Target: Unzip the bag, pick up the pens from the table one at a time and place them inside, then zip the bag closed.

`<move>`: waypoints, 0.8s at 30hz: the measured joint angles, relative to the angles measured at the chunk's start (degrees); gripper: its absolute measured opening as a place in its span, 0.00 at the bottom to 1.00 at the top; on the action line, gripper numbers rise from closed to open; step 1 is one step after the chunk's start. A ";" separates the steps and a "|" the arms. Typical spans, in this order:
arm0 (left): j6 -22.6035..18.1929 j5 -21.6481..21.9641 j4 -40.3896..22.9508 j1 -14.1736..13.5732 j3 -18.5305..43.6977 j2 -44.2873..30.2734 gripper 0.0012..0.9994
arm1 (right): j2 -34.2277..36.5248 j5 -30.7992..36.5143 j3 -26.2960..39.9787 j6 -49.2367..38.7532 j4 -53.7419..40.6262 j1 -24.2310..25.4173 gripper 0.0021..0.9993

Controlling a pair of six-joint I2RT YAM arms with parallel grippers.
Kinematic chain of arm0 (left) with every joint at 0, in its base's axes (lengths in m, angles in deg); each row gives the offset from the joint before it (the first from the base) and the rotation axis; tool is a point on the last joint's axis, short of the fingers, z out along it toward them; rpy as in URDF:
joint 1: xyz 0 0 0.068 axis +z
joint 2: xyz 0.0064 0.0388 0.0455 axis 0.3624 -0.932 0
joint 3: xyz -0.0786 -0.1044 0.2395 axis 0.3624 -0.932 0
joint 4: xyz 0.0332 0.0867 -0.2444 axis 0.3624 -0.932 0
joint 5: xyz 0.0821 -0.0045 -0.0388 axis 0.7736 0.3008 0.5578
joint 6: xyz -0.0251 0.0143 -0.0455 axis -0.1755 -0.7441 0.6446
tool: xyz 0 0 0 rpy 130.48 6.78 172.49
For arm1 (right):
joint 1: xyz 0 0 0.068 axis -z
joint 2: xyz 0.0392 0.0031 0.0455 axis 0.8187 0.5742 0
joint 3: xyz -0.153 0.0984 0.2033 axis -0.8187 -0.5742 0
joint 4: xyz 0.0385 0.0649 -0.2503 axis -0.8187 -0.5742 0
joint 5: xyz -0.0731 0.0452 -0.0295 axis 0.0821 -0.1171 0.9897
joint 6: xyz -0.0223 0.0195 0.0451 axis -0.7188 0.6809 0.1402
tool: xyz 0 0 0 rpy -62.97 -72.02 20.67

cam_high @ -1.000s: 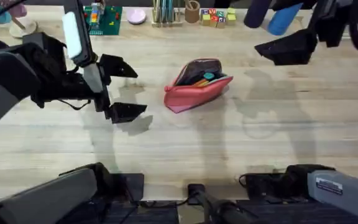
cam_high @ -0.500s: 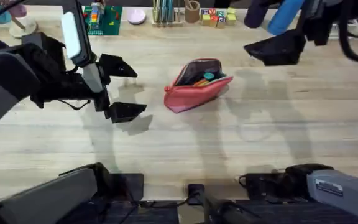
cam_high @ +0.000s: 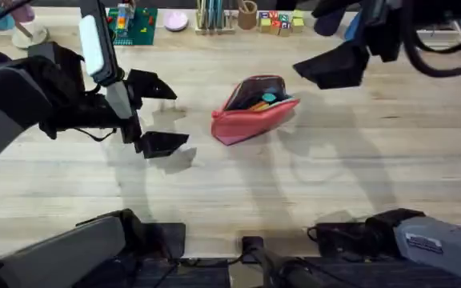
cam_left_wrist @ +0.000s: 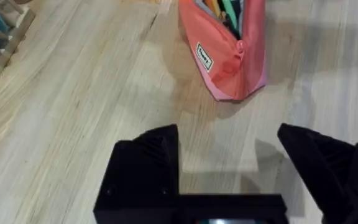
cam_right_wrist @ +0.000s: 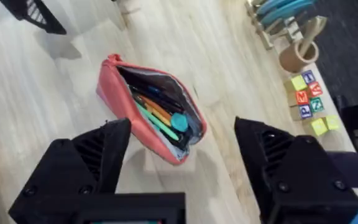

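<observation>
- Pencil pouch [cam_high: 253,120]: salmon-pink fabric outside, dark lining at the opening, small white label with dark lettering on one side.
- Pouch contents [cam_right_wrist: 161,118]: green, orange and black shafts, one with a teal end.
- Table [cam_high: 238,184]: pale wood planks, visible grain.
- Left gripper [cam_high: 156,114] and right gripper [cam_high: 332,68]: black.
- Blocks [cam_right_wrist: 308,102] near the table's far edge: yellow, red, blue and green with white letters.
- Rack sticks [cam_high: 210,14]: teal.

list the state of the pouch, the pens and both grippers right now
pencil pouch: unzipped, mouth gaping, lying on the table
pens: inside the pouch, ends showing at the opening
left gripper: fingers open, empty, beside the pouch
right gripper: fingers open, empty, above the pouch
</observation>
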 joint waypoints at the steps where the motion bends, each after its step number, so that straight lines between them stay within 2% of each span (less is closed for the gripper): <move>1: 0.01 0.00 0.00 0.00 0.00 -0.01 0.99 | 0.52 0.09 0.49 0.27 -0.09 -0.51 0.99; 8: 0.01 -0.02 0.00 0.00 0.00 -0.01 0.99 | 5.97 0.52 5.52 4.44 -2.06 -4.65 0.99; 13: 0.00 -0.02 0.00 0.00 0.00 0.00 0.99 | 9.83 1.85 8.12 5.71 -4.91 -9.68 0.99; 19: 0.02 -0.02 0.00 0.00 0.00 0.00 0.99 | 13.42 4.74 8.37 5.90 -6.05 -16.74 0.99; 24: 0.01 -0.02 0.00 0.00 0.00 0.00 0.99 | 15.57 5.31 8.37 5.73 -6.03 -20.51 0.99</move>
